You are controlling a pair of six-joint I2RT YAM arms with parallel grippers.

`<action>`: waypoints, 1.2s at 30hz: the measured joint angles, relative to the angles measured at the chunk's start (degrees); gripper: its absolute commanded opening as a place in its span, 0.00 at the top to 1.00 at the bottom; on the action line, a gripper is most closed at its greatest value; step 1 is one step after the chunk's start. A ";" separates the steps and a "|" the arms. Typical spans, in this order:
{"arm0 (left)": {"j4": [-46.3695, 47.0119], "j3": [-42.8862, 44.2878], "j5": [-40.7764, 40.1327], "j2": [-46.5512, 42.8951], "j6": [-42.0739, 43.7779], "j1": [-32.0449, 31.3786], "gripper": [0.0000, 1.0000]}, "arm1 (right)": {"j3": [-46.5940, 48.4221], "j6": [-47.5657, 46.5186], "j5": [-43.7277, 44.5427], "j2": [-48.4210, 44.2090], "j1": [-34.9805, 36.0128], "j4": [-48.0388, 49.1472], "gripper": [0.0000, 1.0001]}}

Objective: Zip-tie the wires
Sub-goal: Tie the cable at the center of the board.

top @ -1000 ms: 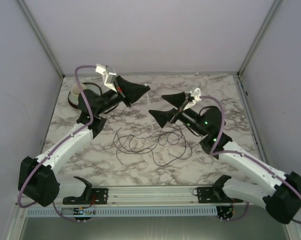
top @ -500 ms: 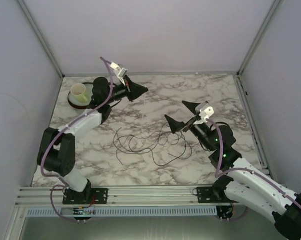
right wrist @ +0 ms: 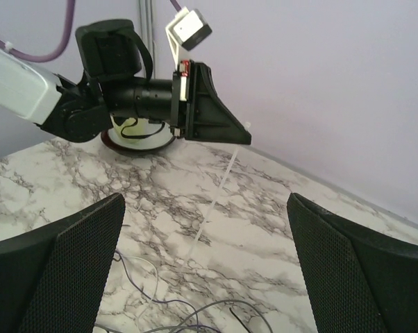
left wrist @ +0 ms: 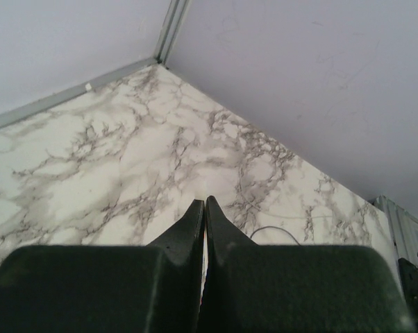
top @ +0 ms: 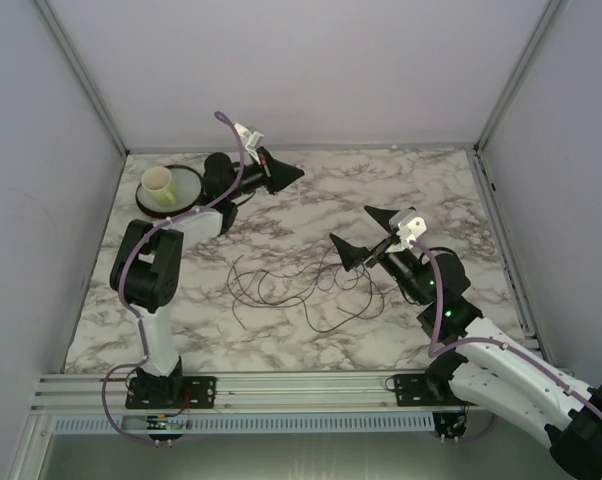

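So what's diff vs a sec ago: the left arm went from folded up high to reaching lower and further forward over the white marble desk (top: 431, 190). Its fingers (top: 299, 176) came down a good way and moved across about as far. They're pinched tight on a thin white plastic zip tie (right wrist: 216, 201), which dangles from the tips down toward the desk. Can't tell if the tail actually touches.

The right arm backed off toward 4 o'clock. Its fingers (top: 349, 223) were fairly close to the left ones and now there's a wider gap between them. They're spread wide w/ nothing in them.

The tangle of hair-thin dark wires (top: 311, 280) hasn't budged afaict: loose loops mid-desk, slightly toward 6 o'clock. The right fingers sit just past its 2 o'clock edge and the left ones are well off at about 12.

There's also a cream cup (top: 159, 181) on a round dark plate (top: 141, 200) way out at 10 o'clock, not involved.

My read is that this was a re-pose, not progress. The tie isn't round anything yet and the wires aren't bunched. Prob next is the right side gathering the loops or taking the tie's free end, but that's a guess. The floppy tie and springy loops look fiddly.
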 measured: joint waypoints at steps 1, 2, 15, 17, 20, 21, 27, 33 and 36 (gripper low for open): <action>0.15 0.04 0.00 0.81 -0.02 0.04 1.00 | -0.02 -0.02 0.00 0.00 0.00 0.00 0.01; 0.13 0.02 0.00 1.49 -0.02 0.09 1.00 | -0.02 -0.07 0.00 0.00 0.00 0.02 0.01; 0.22 -5.73 1.51 3.08 0.92 0.11 1.00 | -0.61 -2.73 -0.70 0.22 0.00 -0.90 0.01; 0.24 -8.07 1.51 3.04 1.05 0.04 1.00 | -0.61 -2.93 -1.27 0.76 0.00 -0.92 0.01; 0.57 -11.39 1.51 2.82 0.98 -0.28 1.00 | -0.63 -3.10 -2.25 1.88 0.00 -0.96 0.01; 0.76 -12.48 1.51 2.62 0.94 -0.37 1.00 | -0.63 -3.13 -2.56 2.16 0.02 -0.98 0.01; 1.05 -17.44 1.51 -0.24 0.90 -1.79 1.00 | -0.90 -4.02 -4.11 2.62 1.01 -2.60 0.01; 1.03 -22.71 1.53 -5.01 1.81 -2.95 1.00 | -2.78 -8.02 -2.93 1.86 6.95 -5.22 0.01; 1.18 -24.33 1.84 -5.99 1.88 -3.30 1.00 | -3.23 -9.22 -2.19 1.77 8.72 -6.71 0.02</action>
